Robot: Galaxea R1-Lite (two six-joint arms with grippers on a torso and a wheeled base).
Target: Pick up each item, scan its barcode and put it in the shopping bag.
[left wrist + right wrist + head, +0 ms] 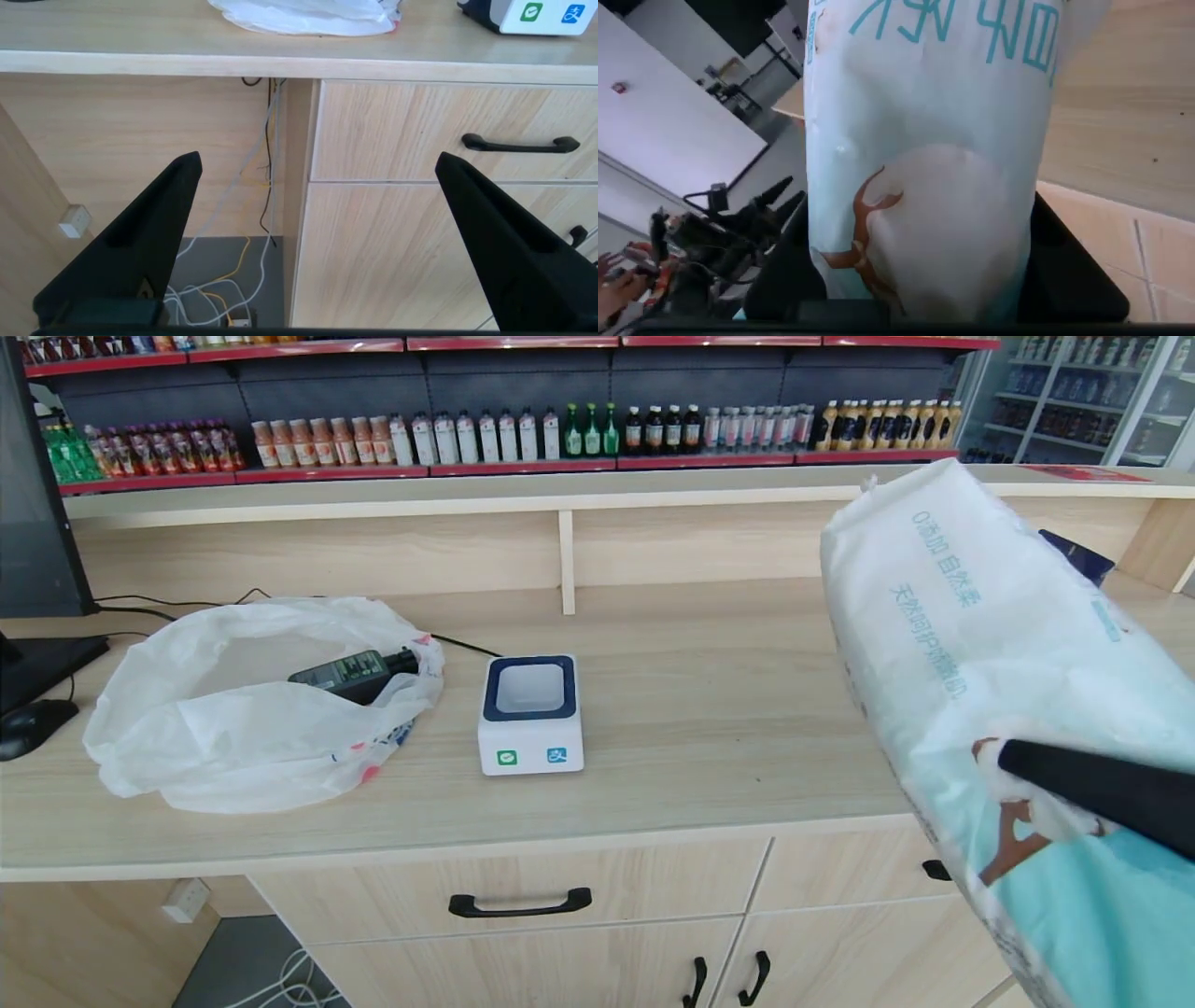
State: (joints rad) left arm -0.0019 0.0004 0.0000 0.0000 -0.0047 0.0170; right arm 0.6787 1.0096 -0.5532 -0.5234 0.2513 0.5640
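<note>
head view | right end effector [920, 271] clamps pack [980, 644] above counter [709, 709] | left end effector [320, 163] spread wide

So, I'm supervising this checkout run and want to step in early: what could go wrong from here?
1. The big soft pack is held up by the right claw alone, so it may sag or slip.
2. The shopping bag lies slumped with a dark item at its mouth; the bulky pack might push it along rather than go in.

Bottled drinks [523, 434] line shelves [327, 474] behind the wooden counter [719, 709] (black-handled drawers [653, 887] below).
</note>
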